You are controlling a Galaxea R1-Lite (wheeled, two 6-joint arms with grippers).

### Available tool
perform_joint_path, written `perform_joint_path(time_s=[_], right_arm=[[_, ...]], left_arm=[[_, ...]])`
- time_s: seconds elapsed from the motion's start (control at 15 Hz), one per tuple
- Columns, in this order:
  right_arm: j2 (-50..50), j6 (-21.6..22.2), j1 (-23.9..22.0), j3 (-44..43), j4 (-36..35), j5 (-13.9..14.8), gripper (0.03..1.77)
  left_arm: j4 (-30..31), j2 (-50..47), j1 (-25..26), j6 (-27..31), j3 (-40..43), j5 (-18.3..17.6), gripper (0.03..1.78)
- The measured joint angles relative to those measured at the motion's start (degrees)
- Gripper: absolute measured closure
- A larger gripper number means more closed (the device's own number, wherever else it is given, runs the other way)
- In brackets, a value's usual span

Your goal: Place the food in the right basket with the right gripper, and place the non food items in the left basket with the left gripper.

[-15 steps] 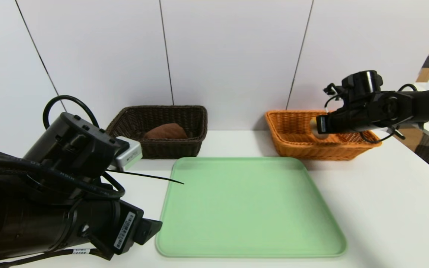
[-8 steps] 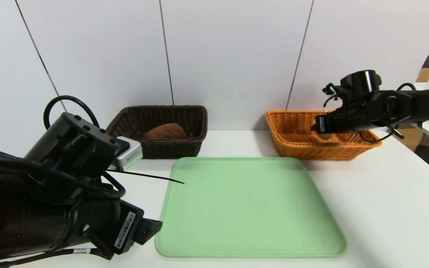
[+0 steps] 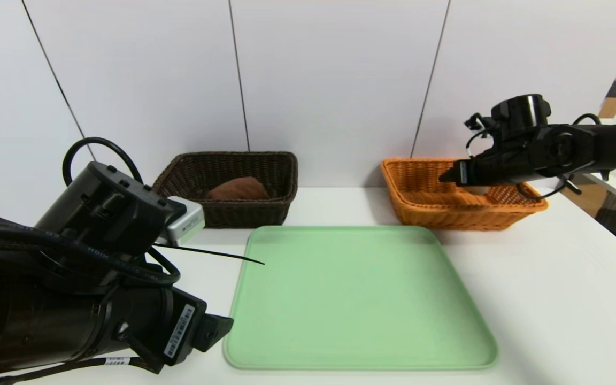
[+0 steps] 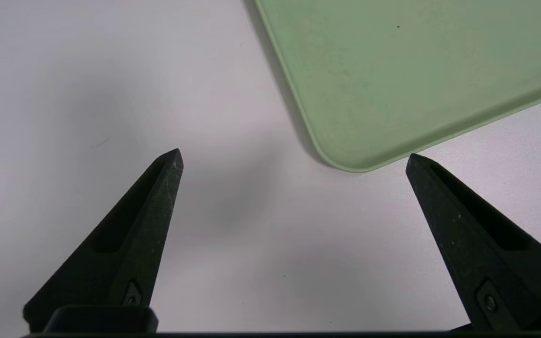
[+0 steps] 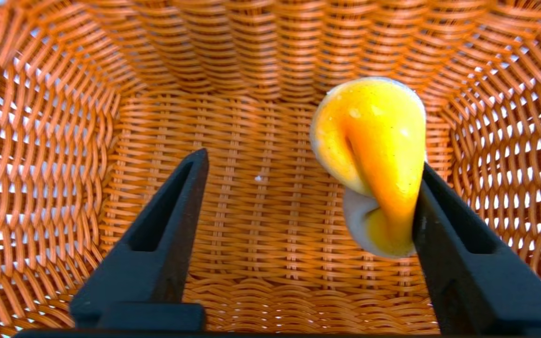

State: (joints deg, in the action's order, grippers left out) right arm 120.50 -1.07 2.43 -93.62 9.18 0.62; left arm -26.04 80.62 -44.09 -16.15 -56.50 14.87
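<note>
The right gripper [image 3: 449,175] hangs over the orange-tan wicker basket [image 3: 420,206], which stands at about one o'clock from the green tray [image 3: 359,299] in the head view. In the right wrist view its jaws are spread apart, yet the food [image 5: 376,164], a small bun-like piece with a glossy orange-yellow top and a pale underside, clings against the inner face of one finger [image 5: 458,244] while the other finger [image 5: 158,234] stands well clear of it. So the claw is released, and the piece appears stuck to that one finger rather than gripped; whether it already rests on the basket floor cannot be told.

The piece looks soft and light: it is creased down its middle where it was pinched, which suggests a squashy, springy body that deforms under little force. Its shiny top may be slightly tacky, which would explain why it hangs on. Any renewed hold would best go across its short width, gently, at the thicker middle rather than the thin pale edge.

The left gripper [image 4: 294,164] waits near the tray's seven o'clock corner, fingers wide apart and empty above the white table [image 3: 554,299]. The dark brown basket [image 3: 254,214] at eleven o'clock from the tray holds a brown bread-like piece [image 3: 237,189]. The tray itself lies bare, so the sorting seems nearly finished.
</note>
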Motion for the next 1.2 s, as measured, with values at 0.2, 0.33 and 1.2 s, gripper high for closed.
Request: perform_joint_path(time_s=[0.2,0.33,1.2], right_arm=[[-0.17,-0.02,0.0,-0.28,0.05,0.0,0.32],[-0.3,-0.11,0.0,-0.32,0.55,0.0,0.27],[-7.98,1.18,1.49,-2.63,12.87,-0.52,0.12]], left_arm=[[0.0,0.0,0.0,0.01,-0.09,-0.02,0.12],[0.0,0.0,0.0,0.01,-0.11,-0.02,0.12],[-0.04,-1.77,1.16,0.5,-4.41,1.79,0.12]])
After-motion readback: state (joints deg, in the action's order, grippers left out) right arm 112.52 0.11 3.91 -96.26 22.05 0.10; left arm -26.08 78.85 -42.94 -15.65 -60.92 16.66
